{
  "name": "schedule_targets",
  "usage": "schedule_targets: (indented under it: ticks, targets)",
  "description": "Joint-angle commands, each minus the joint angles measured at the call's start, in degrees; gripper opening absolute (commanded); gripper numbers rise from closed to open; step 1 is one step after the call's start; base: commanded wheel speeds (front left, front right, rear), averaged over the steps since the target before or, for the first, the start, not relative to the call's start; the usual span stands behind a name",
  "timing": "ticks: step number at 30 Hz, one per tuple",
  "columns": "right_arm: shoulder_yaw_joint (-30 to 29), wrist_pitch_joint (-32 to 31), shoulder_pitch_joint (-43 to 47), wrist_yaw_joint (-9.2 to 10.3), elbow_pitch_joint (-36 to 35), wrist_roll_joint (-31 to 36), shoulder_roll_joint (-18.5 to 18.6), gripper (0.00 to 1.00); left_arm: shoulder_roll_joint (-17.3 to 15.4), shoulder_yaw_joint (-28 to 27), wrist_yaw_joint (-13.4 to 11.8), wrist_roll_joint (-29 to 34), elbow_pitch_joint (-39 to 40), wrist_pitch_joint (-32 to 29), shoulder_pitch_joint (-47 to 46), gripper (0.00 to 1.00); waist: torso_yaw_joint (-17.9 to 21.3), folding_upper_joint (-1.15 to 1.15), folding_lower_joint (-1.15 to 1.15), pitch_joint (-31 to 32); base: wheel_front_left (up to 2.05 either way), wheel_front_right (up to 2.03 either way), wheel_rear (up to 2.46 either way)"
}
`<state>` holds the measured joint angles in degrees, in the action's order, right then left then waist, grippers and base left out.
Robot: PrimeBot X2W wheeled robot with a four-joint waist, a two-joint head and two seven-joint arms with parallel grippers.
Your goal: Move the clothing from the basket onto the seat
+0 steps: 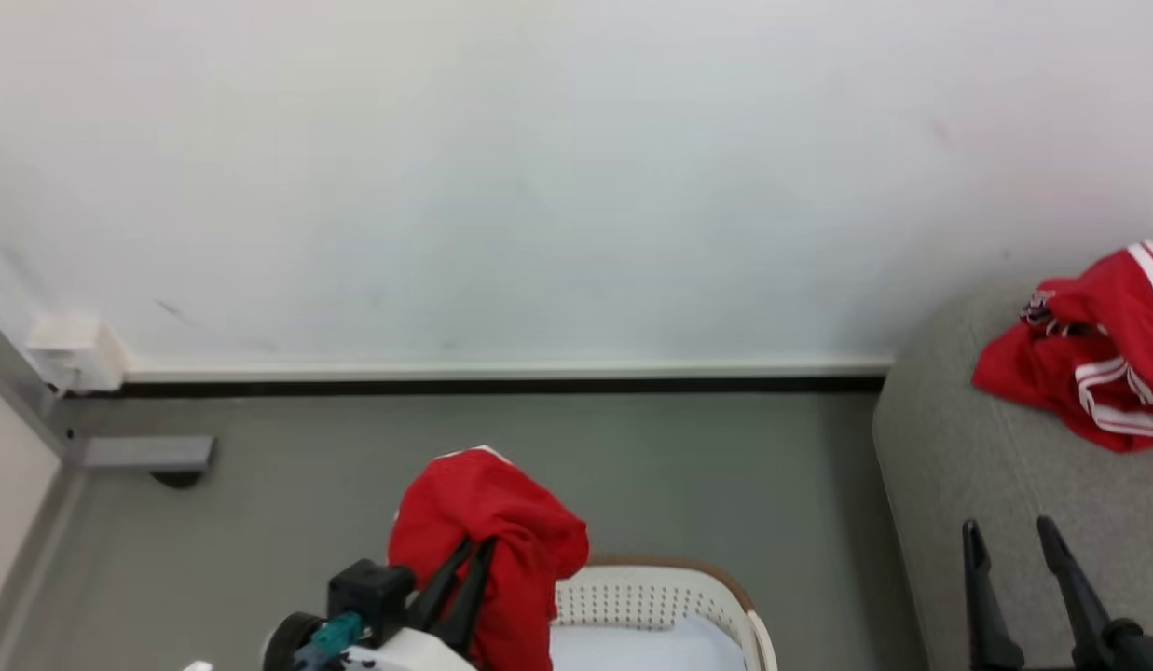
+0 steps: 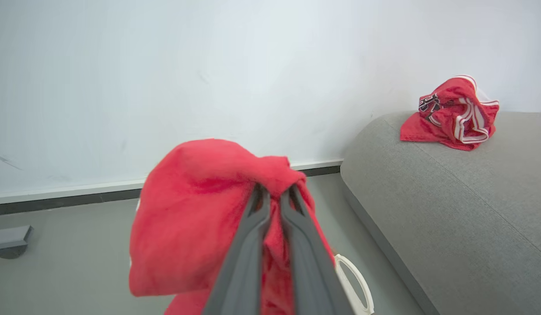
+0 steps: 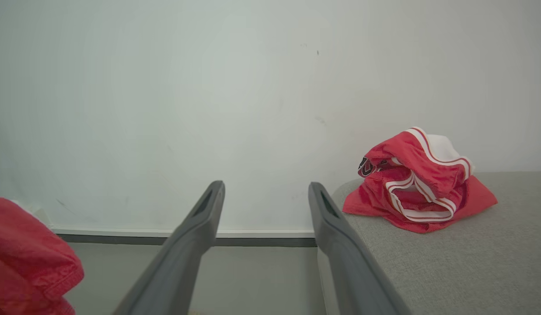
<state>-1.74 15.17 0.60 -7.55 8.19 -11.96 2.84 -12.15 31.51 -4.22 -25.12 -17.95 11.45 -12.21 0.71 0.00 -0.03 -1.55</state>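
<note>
Left gripper (image 2: 274,191) clamps one red jersey (image 2: 196,210) over the basket (image 1: 652,596); right gripper (image 3: 266,189) spread, empty; second jersey (image 3: 417,186), lettering illegible, on the seat (image 3: 471,262).

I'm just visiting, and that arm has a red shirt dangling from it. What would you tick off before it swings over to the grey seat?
1. Left end effector shut firmly on the held jersey: ok.
2. Held jersey hanging free of the basket: cannot tell, its lower end runs out of the head view.
3. Bare room on the seat beside the jersey on the seat: ok.
4. Floor between basket and seat free of obstacles: ok.
5. Right end effector open and holding nothing: ok.
</note>
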Motion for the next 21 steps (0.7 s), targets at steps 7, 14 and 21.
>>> schedule_targets:
  ticks: [7, 14, 21]
  targets:
    - [0.9, 0.0, 2.6, 0.13, 1.0, 1.3, 0.2, 1.0, -6.2, -2.3, -4.0, 1.5, 11.0, -3.3, 5.3, 0.0, -3.0, 0.0, 0.03, 5.2, 0.0, 0.0, 0.0]
    - [7.3, 0.0, 2.9, 0.14, 1.0, -0.5, 3.1, 1.0, -9.1, -3.1, -5.4, 1.6, 16.8, -5.4, 6.8, 0.0, -4.5, 0.0, 0.03, 5.9, 0.0, 0.0, 0.0]
    - [20.8, -0.4, -0.3, 0.14, -0.2, -5.0, 9.1, 1.0, -9.5, -2.3, -5.4, 2.0, 21.2, -7.2, 5.4, 0.0, -5.5, 0.0, 0.03, 5.8, 0.0, 0.0, 0.0]
